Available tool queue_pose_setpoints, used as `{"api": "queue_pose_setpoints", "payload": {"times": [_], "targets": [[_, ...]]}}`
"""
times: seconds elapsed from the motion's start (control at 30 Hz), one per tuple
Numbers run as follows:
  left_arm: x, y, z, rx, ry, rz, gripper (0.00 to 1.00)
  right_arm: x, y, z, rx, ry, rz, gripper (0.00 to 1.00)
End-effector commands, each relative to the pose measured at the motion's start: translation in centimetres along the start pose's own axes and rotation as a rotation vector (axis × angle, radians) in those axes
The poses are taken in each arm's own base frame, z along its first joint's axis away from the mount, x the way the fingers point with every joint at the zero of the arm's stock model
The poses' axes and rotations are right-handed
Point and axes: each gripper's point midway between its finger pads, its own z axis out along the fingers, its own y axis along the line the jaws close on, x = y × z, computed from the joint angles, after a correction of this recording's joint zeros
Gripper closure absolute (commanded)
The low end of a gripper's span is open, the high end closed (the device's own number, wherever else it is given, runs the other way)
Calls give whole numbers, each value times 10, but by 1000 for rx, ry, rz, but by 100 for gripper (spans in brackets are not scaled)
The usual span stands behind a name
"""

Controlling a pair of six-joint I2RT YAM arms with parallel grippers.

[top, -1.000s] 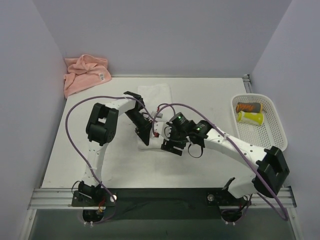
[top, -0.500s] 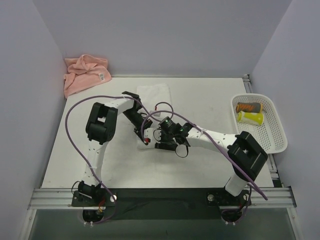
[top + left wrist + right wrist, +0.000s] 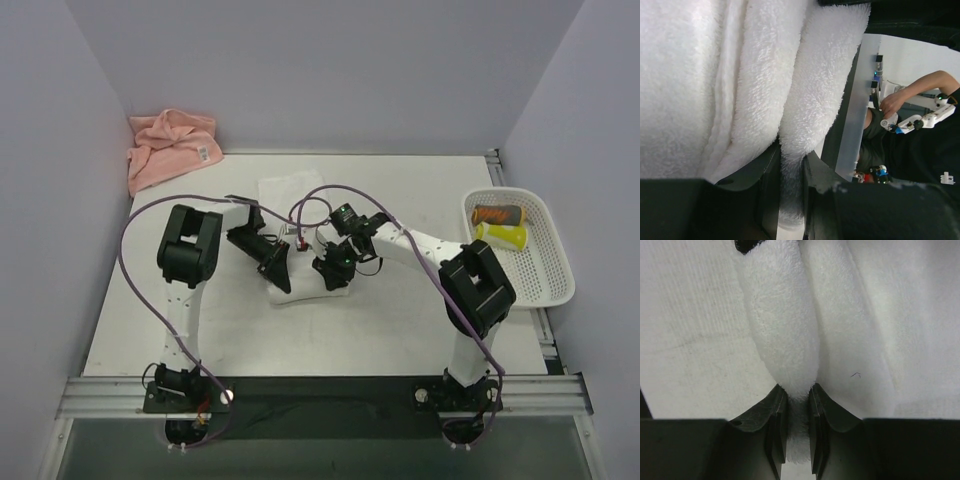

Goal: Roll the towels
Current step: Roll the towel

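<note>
From above, the left gripper point(image 3: 279, 268) and right gripper point(image 3: 334, 271) sit near each other on the near end of the white towel point(image 3: 292, 196). The salmon-pink towel point(image 3: 168, 148) lies crumpled well beyond and left of the left gripper.

Left wrist: the jaws pinch a raised towel fold between them.

Right wrist: the jaws clamp a narrow ridge of the same white towel.

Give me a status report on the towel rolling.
Left fingers pinching white towel fold. Right fingers pinching it too. Pink towel bunched, far-left corner. Nothing blocking.
</note>
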Motion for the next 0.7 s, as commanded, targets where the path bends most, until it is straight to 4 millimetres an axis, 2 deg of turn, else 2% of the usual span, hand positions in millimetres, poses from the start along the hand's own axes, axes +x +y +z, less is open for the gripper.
{"api": "queue_pose_setpoints", "payload": {"times": [0.0, 0.07, 0.17, 0.3, 0.47, 0.6, 0.67], "targets": [[11, 19, -8, -58, -16, 52, 79, 23, 49, -15, -242, 105, 203, 100], [10, 14, -11, -43, -42, 64, 73, 23, 62, -15, -326, 125, 255, 100], [4, 7, -24, -26, -133, 74, 70, 23, 73, -14, -420, 154, 342, 100], [-6, -4, -49, -38, -250, 109, 57, 25, 73, -10, -485, 188, 430, 100], [-3, -10, -74, -68, -337, 149, 54, 23, 74, -4, -581, 236, 539, 100], [-1, 2, -123, -195, -482, 172, 53, 19, 75, -1, -629, 231, 585, 100], [1, 1, -135, -256, -502, 221, 52, 18, 73, -1, -646, 230, 609, 100]]}}
